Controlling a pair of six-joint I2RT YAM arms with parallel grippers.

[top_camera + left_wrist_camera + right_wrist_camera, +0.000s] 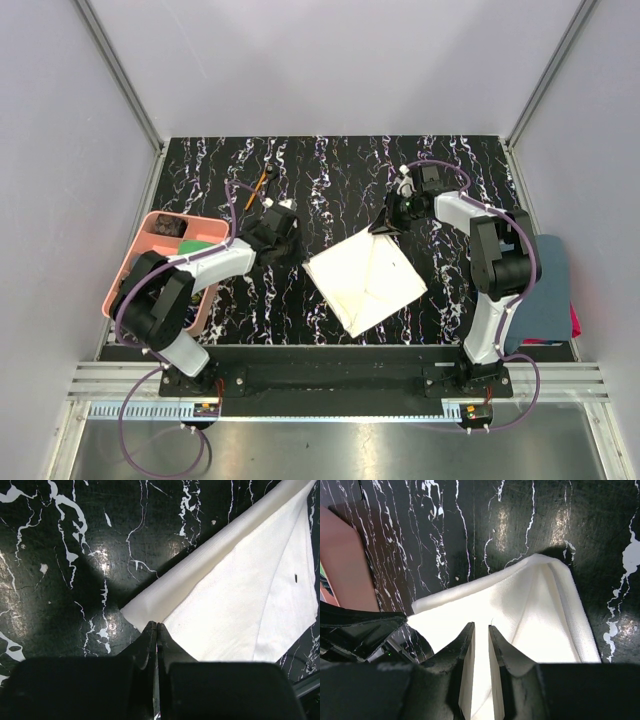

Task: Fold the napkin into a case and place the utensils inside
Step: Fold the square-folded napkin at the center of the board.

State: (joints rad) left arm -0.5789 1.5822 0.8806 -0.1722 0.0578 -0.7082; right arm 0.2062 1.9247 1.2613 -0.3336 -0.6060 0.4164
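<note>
The cream napkin [368,280] lies partly folded in the middle of the black marbled table. My left gripper [287,243] is at its left corner, with the jaws shut on that corner [157,626]. One edge of the napkin [235,580] runs away from it as a doubled band. My right gripper [390,224] is at the napkin's far corner. Its jaws [481,627] stand narrowly apart with the cloth [520,600] between them. The orange-handled stick [259,185] lies at the back left. I cannot make out the black spoon.
A pink compartment tray [150,222] holding dark and green items stands at the left table edge and also shows in the right wrist view [340,565]. A dark blue-grey towel [545,290] lies off the right edge. Grey walls close in three sides.
</note>
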